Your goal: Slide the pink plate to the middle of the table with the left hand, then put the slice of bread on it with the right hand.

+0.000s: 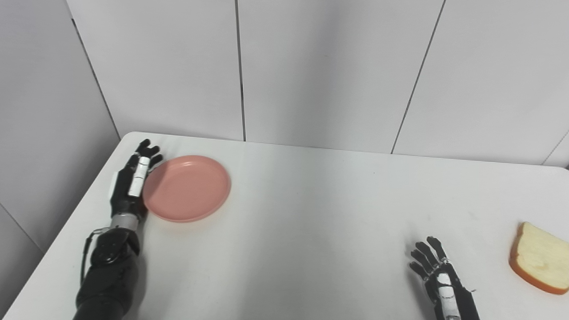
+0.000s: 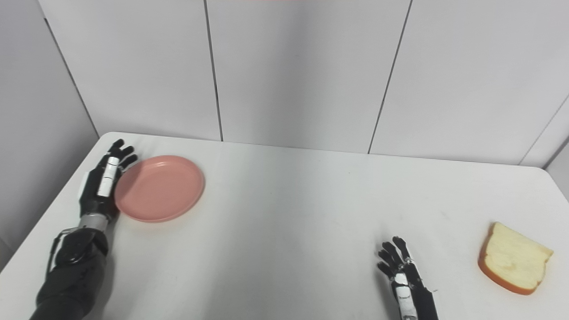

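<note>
The pink plate [image 1: 187,188] lies flat on the white table [image 1: 311,213] at the far left. My left hand [image 1: 133,182] is open, fingers straight, its inner side against the plate's left rim. The slice of bread [image 1: 540,258] lies flat near the table's right edge, pale with an orange-brown crust. My right hand [image 1: 438,275] is open and empty near the front edge, well to the left of the bread and apart from it. The same scene shows in the right eye view, with the plate [image 2: 160,187] and the bread [image 2: 513,259].
Grey wall panels stand right behind the table's far edge. The table's left edge runs close beside my left arm [image 1: 109,271]. Nothing else lies on the table.
</note>
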Robot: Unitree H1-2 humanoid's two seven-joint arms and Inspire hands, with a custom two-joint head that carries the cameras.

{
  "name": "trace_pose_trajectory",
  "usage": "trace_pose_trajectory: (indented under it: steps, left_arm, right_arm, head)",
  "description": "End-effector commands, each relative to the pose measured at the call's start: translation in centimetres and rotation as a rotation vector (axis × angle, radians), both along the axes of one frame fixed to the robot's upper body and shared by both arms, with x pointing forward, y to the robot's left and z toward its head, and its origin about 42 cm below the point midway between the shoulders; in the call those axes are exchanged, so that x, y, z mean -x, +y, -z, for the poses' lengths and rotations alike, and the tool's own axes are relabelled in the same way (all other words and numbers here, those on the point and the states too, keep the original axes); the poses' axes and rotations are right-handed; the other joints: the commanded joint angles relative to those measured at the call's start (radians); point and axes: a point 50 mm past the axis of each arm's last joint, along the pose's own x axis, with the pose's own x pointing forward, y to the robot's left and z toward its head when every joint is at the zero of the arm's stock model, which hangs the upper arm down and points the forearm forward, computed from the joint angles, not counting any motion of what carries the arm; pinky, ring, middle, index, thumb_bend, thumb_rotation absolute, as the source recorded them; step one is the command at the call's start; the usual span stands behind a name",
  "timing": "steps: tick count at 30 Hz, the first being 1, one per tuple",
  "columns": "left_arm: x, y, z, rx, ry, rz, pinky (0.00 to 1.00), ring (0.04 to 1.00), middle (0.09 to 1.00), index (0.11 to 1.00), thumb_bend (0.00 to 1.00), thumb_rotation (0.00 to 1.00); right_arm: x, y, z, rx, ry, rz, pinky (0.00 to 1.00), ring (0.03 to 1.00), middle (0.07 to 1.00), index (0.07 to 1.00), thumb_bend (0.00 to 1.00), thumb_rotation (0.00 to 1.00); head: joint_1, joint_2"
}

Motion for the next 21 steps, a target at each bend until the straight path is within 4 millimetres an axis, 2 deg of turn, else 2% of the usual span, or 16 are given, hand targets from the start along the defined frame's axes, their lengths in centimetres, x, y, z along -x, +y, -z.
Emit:
trace_pose_trajectory:
  steps: [1,10,21]
  left_arm:
    - [-0.4,-1.8,-0.6,-0.005,-0.009,0.051,0.75,0.813,0.81,0.837,0.87,0.76]
    - [-0.9,-8.4,-1.2,0.042,-0.033,0.144,0.7,0.796,0.805,0.828,0.91,0.75]
    - [-1.0,-13.1,-0.4,0.086,0.001,0.204,0.71,0.807,0.814,0.837,0.87,0.74]
  right_arm:
    - [0.6,0.6,0.6,-0.027,0.014,-0.004,0.86,0.868,0.881,0.915,0.77,0.88]
    - [0.6,1.1,0.4,-0.022,0.018,-0.004,0.85,0.862,0.879,0.912,0.78,0.87]
    - [0.8,1.7,0.0,-0.01,0.015,-0.007,0.84,0.862,0.879,0.913,0.78,0.87]
  head:
    - [0.0,0.001]
    - [-0.018,0.007]
    - [-0.061,0.027]
